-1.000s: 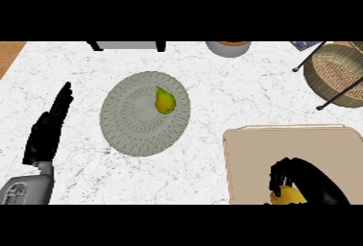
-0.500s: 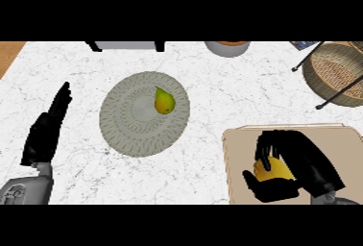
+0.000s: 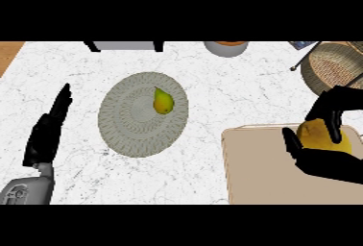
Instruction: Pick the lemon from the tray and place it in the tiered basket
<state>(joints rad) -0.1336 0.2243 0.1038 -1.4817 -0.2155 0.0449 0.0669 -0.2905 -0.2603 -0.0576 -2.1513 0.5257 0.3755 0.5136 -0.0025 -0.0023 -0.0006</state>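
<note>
My right hand (image 3: pixel 333 161) is at the right edge of the head view, its fingers and thumb curled round the yellow lemon (image 3: pixel 318 135). Hand and lemon are over the far right part of the beige tray (image 3: pixel 259 173). The tiered basket (image 3: pixel 334 68), woven with a dark wire frame, stands at the far right beyond the tray, a short way from the lemon. My left hand (image 3: pixel 48 130) rests open at the left, fingers straight and pointing away from me.
A grey woven plate (image 3: pixel 127 122) with a pear (image 3: pixel 163 101) on it lies left of centre. At the far edge stand a bowl (image 3: pixel 227 47) and a dark-legged object (image 3: pixel 126 45). Wood floor (image 3: pixel 8 53) shows past the counter's left corner.
My right hand has risen and moved to the far right over the tray with the lemon in it, closer to the basket. The left hand has stayed where it was.
</note>
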